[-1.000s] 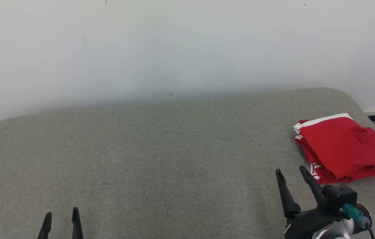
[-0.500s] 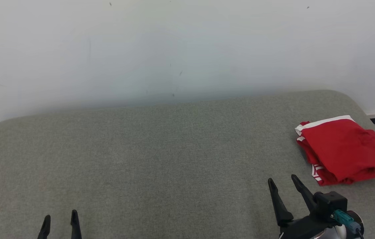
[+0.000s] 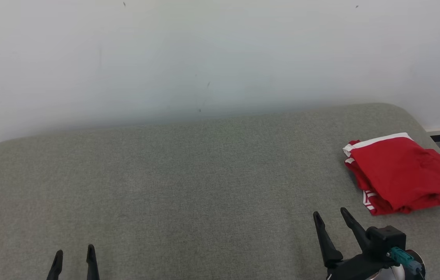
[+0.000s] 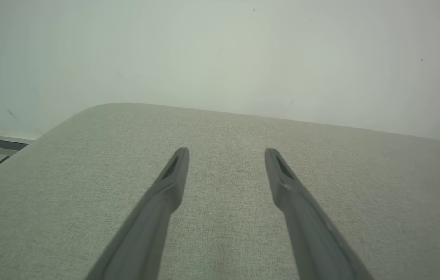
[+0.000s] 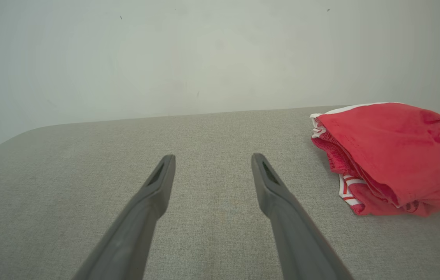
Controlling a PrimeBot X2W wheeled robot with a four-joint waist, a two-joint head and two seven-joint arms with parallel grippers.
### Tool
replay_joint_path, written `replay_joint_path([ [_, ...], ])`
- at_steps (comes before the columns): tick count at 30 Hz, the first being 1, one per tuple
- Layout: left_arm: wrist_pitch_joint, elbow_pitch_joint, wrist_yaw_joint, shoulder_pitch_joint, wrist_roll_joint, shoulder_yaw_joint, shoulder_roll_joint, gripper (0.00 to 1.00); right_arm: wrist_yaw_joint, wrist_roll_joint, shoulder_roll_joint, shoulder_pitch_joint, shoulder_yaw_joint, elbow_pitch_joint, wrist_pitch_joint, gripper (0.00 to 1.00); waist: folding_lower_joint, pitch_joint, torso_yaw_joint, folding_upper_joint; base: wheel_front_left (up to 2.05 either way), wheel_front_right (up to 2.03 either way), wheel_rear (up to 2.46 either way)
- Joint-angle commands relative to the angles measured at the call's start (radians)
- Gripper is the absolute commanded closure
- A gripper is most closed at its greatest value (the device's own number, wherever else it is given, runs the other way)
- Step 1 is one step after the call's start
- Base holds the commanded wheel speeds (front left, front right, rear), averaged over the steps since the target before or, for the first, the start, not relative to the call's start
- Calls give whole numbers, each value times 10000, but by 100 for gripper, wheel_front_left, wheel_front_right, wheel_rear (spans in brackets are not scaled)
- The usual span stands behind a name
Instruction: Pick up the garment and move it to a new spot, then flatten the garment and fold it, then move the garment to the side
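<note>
On the grey fabric cushion [image 3: 188, 186], far right, lies the folded red garment with white trim [image 3: 402, 175] (untouched); my left gripper [image 3: 74, 252] and right gripper [image 3: 329, 216] both gape empty.

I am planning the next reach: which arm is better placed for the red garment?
Right: the right gripper is open, close beside the folded red garment; the left gripper is far from it.
</note>
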Motion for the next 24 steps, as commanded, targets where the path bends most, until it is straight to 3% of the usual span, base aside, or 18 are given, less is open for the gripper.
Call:
replay_joint_path([
  [1,-1,-45,9,57,-9,-14,11,0,-30,83,28,80,1,-38,13,0,-1,8,-12,0,0,0,0],
  [17,-1,28,65,50,-81,-170,11,0,-30,169,-73,-20,125,14,27,0,-1,35,-81,0,0,0,0],
  [18,-1,49,55,48,-86,-176,11,100,-30,181,-74,-26,127,24,22,100,-1,39,-81,0,0,0,0],
  [24,134,432,15,40,-285,-136,-66,100,2,318,1,183,43,332,106,100,0,47,-77,0,0,0,0],
])
